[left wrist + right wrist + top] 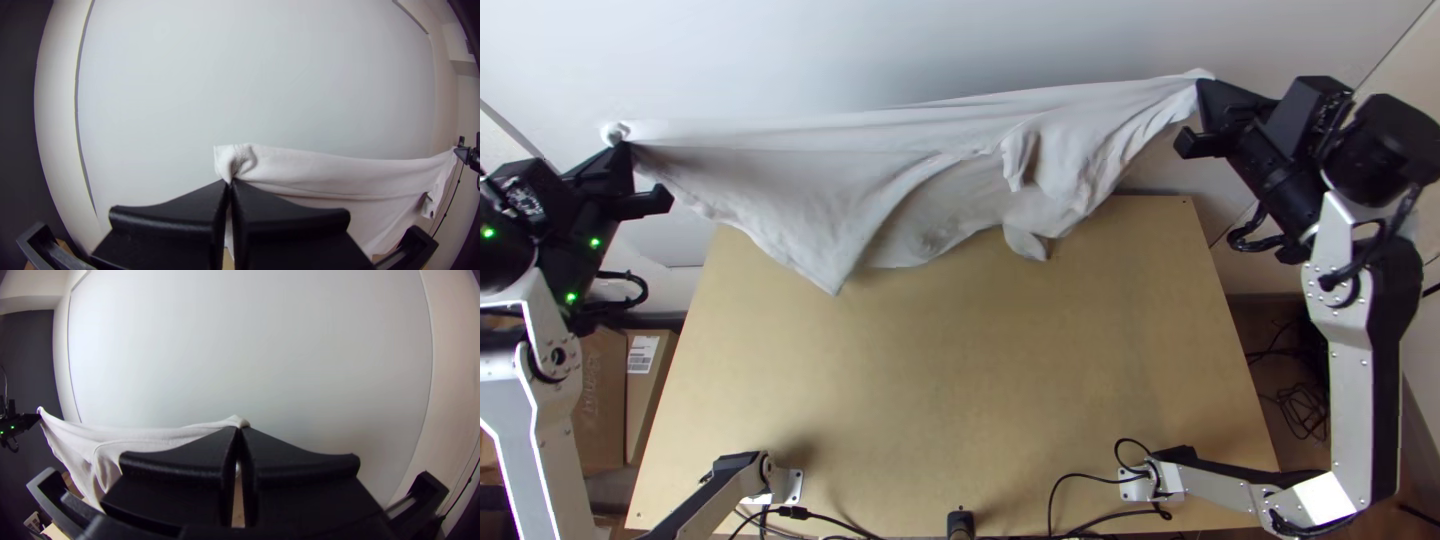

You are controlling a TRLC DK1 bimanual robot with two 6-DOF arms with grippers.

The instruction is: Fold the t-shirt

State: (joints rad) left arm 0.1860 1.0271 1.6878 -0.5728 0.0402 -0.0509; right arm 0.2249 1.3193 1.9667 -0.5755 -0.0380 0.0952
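Starting left of the light wooden table (960,370), you've got the left gripper with two wide flat black fingers (627,146) out past the table's far-left corner. Its fingers are closed, tips pressed together on one end of the plain white cloth t-shirt (880,170), with a small bunched bit poking out past the pinch.

Moving right, the shirt hangs between the two grippers along the table's far edge. Top edge is pulled fairly taut; the rest drapes in loose diagonal folds, with a pointed corner hanging over the far-left part of the table. You can't tell whether that corner touches the wood. Toward the right half, a small flap sticks out of the drape, and another bit dangles lower, over the table's far side.

Past the table's far-right corner, the right gripper with matching black fingers (1204,86) is also closed, tips together on the other end, a little cloth showing beyond them.

Progress: early, I'd say. Grasped at both ends and stretched, done. Laying it on the table, smoothing it and making the folds all look left. You can't be sure which shirt parts are pinched, so check before you lower it.
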